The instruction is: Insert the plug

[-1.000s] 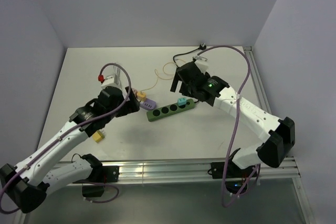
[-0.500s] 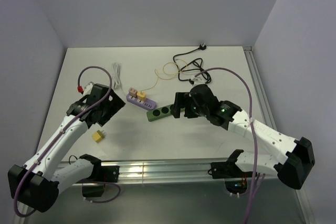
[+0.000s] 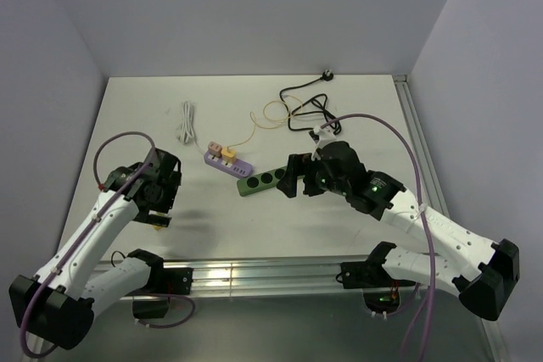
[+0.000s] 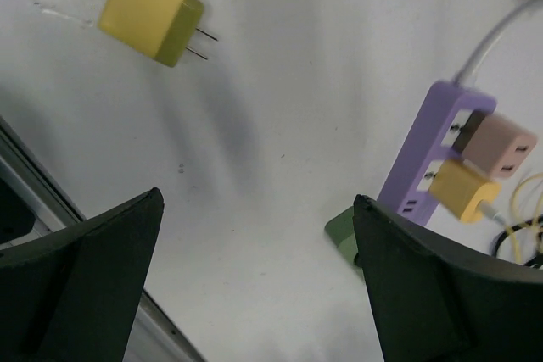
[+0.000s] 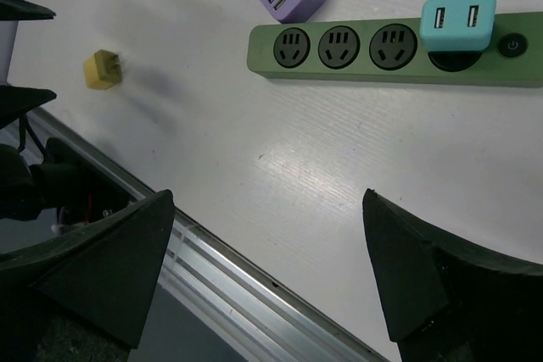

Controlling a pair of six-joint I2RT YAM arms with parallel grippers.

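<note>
Plug: the yellow plug [image 4: 151, 12] lies loose, prongs bare, well away from the green power strip [image 5: 355, 47] on the left arm's side.
Left gripper [image 4: 259, 209]: jaws spread wide and empty, hanging near the plug but off-centre from it, likely setting up a grasp.
Right gripper [image 5: 267, 209]: wide open and empty, above the strip's near side, probably to steady it.
Sockets: three are free; a teal adapter [image 5: 458, 23] fills the one by the switch.

Green power strip [image 4: 342, 228] mostly behind left end effector [image 4: 258, 198] finger [image 4: 441, 294] in left wrist view, yellow plug [image 3: 158, 221] half beneath it in top view

Robot lab: white table [image 3: 144, 125], aluminium rail [image 3: 254, 275].
</note>
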